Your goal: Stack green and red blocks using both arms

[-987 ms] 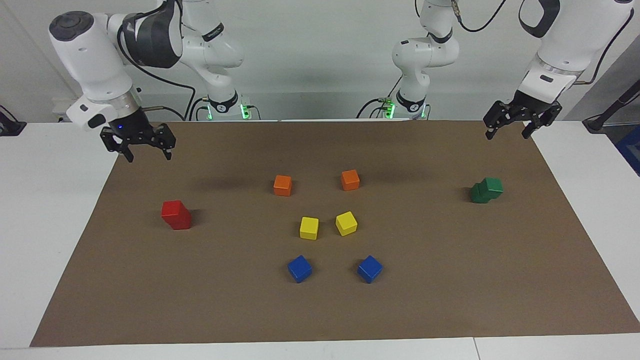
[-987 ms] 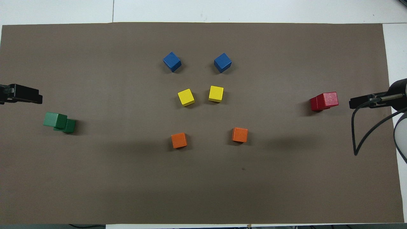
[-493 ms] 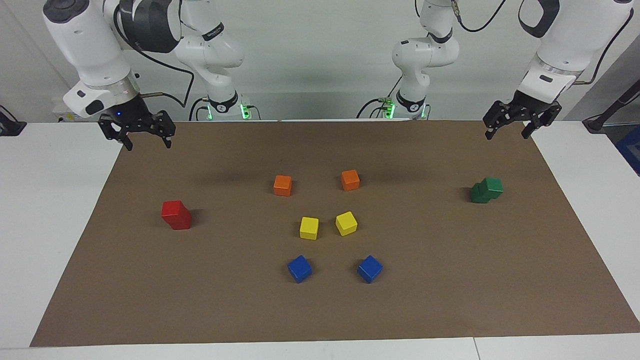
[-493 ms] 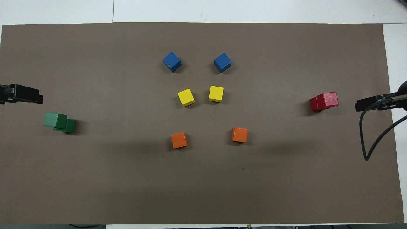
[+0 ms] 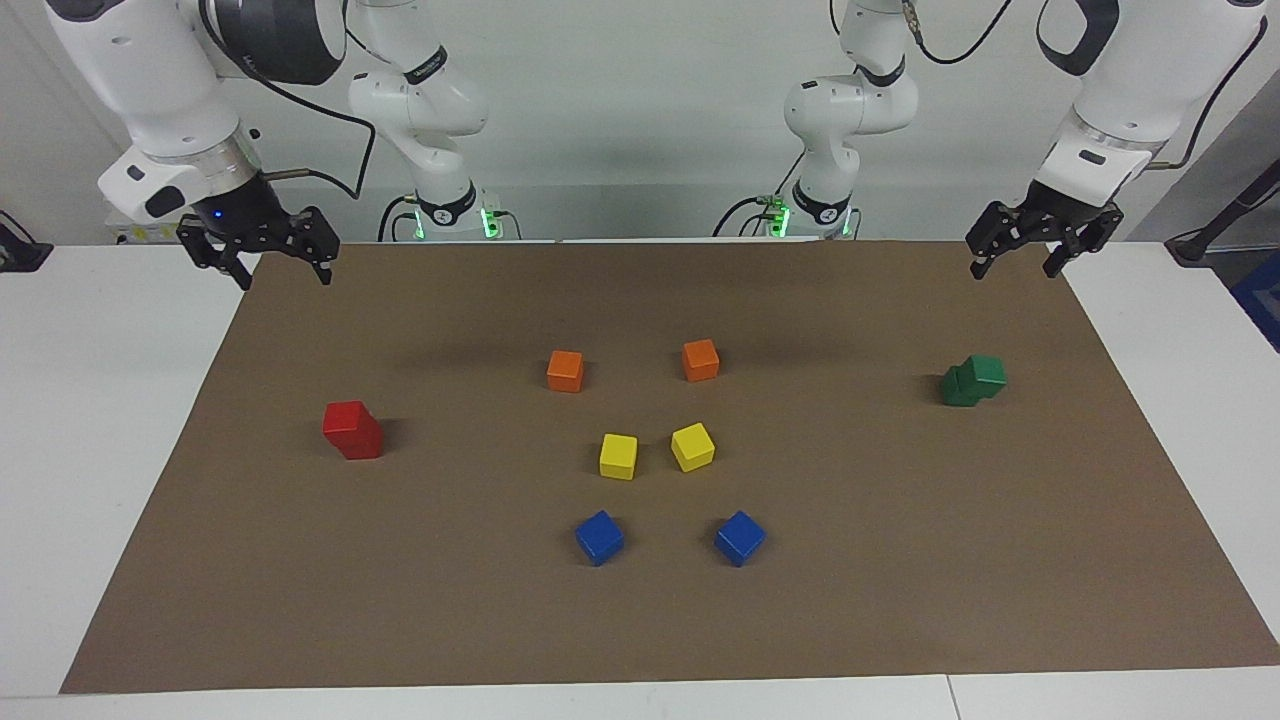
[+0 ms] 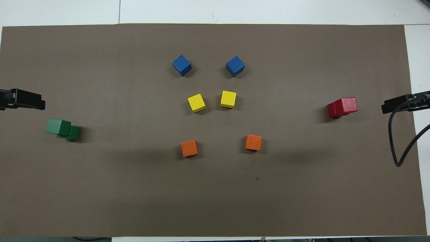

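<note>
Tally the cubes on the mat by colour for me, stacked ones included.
Green cubes: 2, stacked at the left arm's end
Red cubes: 2, stacked at the right arm's end
Orange cubes: 2
Yellow cubes: 2
Blue cubes: 2
Total: 10

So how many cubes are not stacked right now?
6: two orange nearest the robots, two yellow mid-mat, two blue farthest. None look hidden.
</note>
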{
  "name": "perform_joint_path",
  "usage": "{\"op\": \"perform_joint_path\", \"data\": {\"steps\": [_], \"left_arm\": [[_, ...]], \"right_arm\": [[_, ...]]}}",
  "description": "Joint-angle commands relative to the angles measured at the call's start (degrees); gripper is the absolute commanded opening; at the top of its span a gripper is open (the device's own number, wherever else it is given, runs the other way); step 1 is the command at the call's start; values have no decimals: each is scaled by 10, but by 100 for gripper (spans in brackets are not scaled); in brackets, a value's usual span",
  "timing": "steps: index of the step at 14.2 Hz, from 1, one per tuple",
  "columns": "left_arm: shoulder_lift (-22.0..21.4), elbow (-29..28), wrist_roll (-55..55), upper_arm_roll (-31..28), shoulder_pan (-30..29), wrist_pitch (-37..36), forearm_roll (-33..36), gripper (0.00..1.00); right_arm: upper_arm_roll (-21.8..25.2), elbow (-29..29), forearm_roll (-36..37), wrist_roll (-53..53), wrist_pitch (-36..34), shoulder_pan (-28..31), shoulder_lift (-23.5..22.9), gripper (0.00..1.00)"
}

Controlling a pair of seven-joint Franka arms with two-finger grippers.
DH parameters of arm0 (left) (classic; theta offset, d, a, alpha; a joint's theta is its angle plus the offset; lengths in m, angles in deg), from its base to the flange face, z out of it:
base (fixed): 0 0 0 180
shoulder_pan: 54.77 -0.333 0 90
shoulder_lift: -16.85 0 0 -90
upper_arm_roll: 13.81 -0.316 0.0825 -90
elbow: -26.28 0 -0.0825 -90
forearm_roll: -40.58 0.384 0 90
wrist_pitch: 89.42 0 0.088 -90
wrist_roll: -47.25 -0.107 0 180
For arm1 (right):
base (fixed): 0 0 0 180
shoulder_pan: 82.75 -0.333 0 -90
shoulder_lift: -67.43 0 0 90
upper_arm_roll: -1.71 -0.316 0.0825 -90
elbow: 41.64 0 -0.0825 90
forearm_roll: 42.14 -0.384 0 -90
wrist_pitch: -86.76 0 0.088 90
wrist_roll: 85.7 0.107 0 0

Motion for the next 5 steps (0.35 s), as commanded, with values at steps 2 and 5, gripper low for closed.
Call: {"op": "perform_joint_path", "data": {"steps": [2, 5], "left_arm": [[6, 11, 8, -5, 9, -2, 6, 100], [6, 11, 8, -5, 9, -1, 6, 100]], "right_arm": [[-1, 12, -5, -1, -13, 2, -10, 100], [-2, 12, -5, -1, -21, 2, -10, 100]]}}
